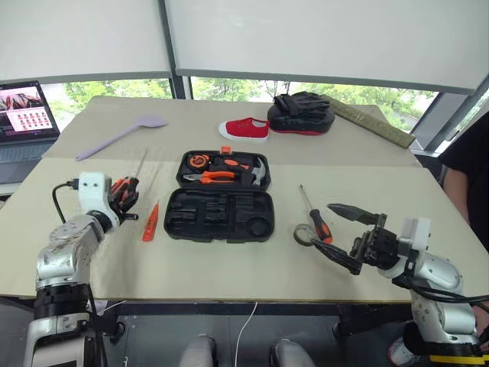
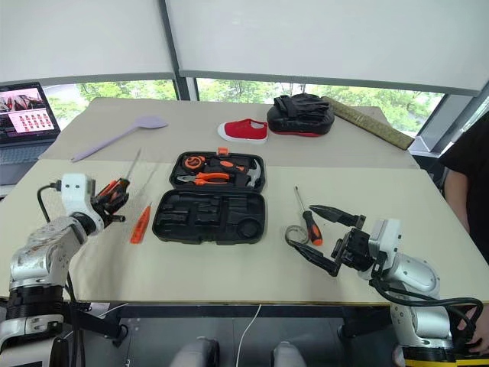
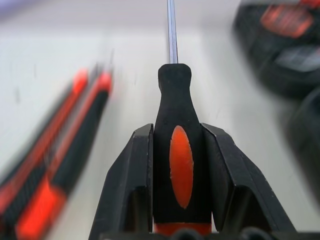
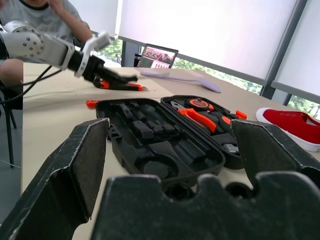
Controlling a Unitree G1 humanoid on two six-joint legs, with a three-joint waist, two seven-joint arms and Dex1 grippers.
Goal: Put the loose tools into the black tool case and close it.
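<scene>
The left gripper [image 1: 126, 195] clamps a screwdriver [image 3: 175, 145] by its handle, left of the open tool case [image 1: 221, 200]; the right gripper [image 1: 348, 233] gapes empty.

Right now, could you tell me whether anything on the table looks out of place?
Yes: a red shoe, a black mitt and a lilac spoon lie behind the open tool case, though none is a tool.

My black case [image 1: 220, 215] holds orange-handled pliers [image 1: 210, 177]. My screwdrivers [image 1: 318, 222] and knife [image 1: 150, 222] are orange and black. Behind lie a red shoe [image 1: 244, 128] and lilac spoon [image 1: 122, 135].
</scene>
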